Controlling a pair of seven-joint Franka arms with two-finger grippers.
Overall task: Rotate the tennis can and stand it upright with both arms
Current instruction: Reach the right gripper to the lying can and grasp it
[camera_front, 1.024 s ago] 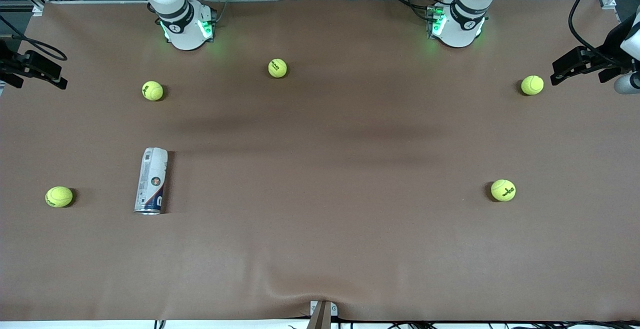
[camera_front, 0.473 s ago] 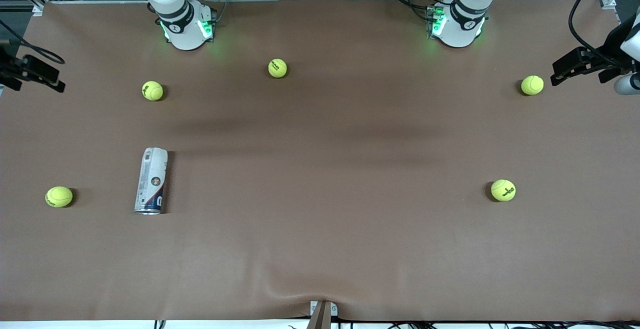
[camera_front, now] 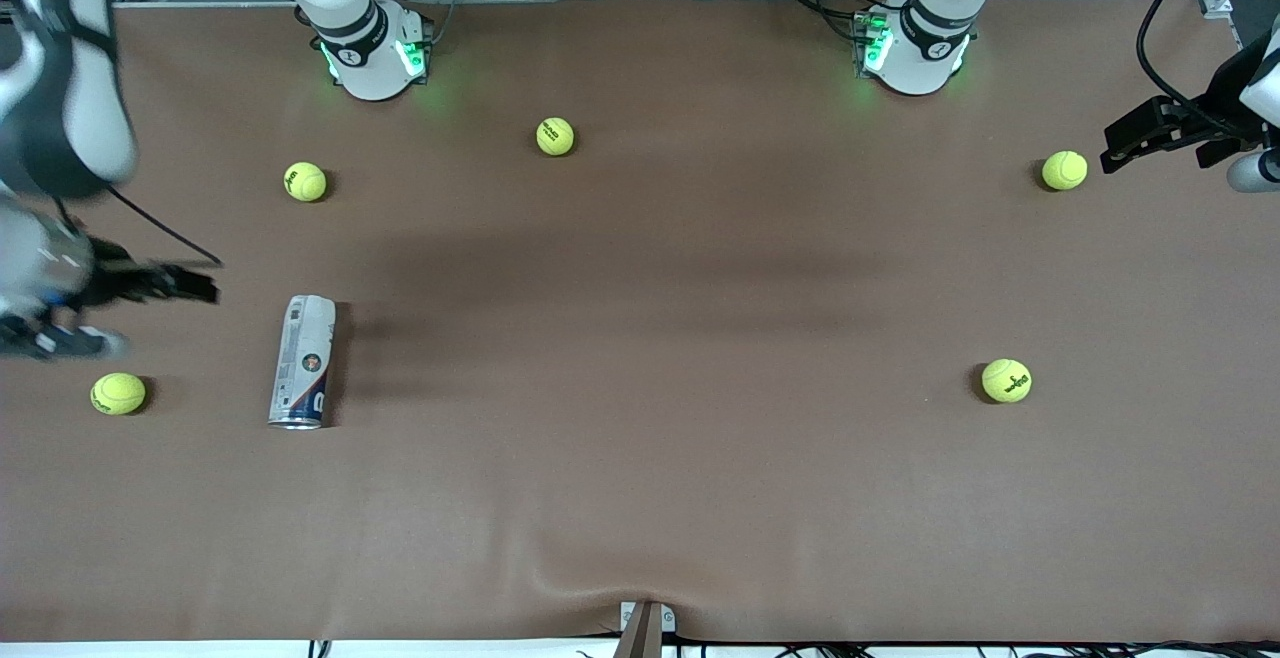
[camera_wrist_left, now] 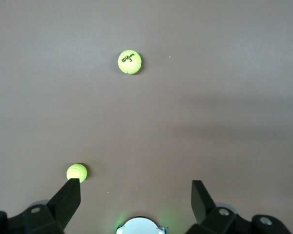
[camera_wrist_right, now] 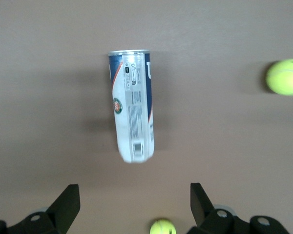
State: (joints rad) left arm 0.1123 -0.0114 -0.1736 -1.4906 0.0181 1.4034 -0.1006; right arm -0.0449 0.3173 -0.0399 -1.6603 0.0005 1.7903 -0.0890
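Observation:
The tennis can (camera_front: 303,361) lies on its side on the brown table, toward the right arm's end, its silver rim toward the front camera. It also shows in the right wrist view (camera_wrist_right: 132,112), lying ahead of the fingers. My right gripper (camera_front: 160,288) hangs in the air over the table beside the can, open and empty (camera_wrist_right: 134,195). My left gripper (camera_front: 1112,148) waits over the table's edge at the left arm's end, open and empty (camera_wrist_left: 136,190). The can does not show in the left wrist view.
Several yellow-green tennis balls lie scattered: one (camera_front: 118,393) beside the can at the right arm's end, others (camera_front: 305,181), (camera_front: 555,136) near the bases, two (camera_front: 1064,170), (camera_front: 1006,380) toward the left arm's end.
My right arm has swung in from the table's edge and its gripper now hangs close beside the can. The left gripper has hardly moved. The can has not moved.

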